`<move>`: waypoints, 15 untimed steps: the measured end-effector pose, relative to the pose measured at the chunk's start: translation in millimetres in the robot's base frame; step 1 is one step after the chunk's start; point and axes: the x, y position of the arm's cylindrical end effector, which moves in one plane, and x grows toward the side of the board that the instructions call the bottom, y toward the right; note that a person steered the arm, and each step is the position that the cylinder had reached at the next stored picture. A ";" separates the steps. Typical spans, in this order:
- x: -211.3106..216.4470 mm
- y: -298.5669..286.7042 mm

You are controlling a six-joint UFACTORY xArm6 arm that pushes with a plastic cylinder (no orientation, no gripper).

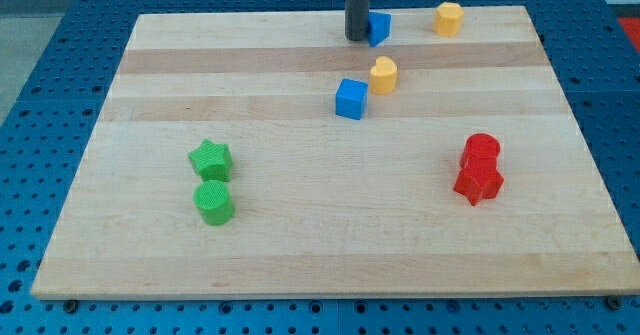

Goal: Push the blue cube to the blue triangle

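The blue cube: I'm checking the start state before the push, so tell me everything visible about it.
The blue cube is a small solid block of matte, plastic-looking blue, with a lighter top face and darker sides. It sits flat on the wooden board, slightly turned, a little above the view's middle. A yellow block stands close at its upper right; whether they touch I cannot tell. My tip is well above it, beside the blue triangle, not touching the cube.

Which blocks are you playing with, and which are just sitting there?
In the job: blue cube; blue triangle, at the view's top; my tip, right beside the triangle.

Just sitting: two yellow blocks, green star, green cylinder, two red blocks.
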 end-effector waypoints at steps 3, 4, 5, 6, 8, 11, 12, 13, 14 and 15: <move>0.0 30.5; -11.7 -38.5; 35.6 -70.9; 127.6 -70.9; 170.8 -67.4; 154.6 -25.6; 151.2 -25.6; 145.8 -25.6; 138.0 -25.6; 125.1 -25.6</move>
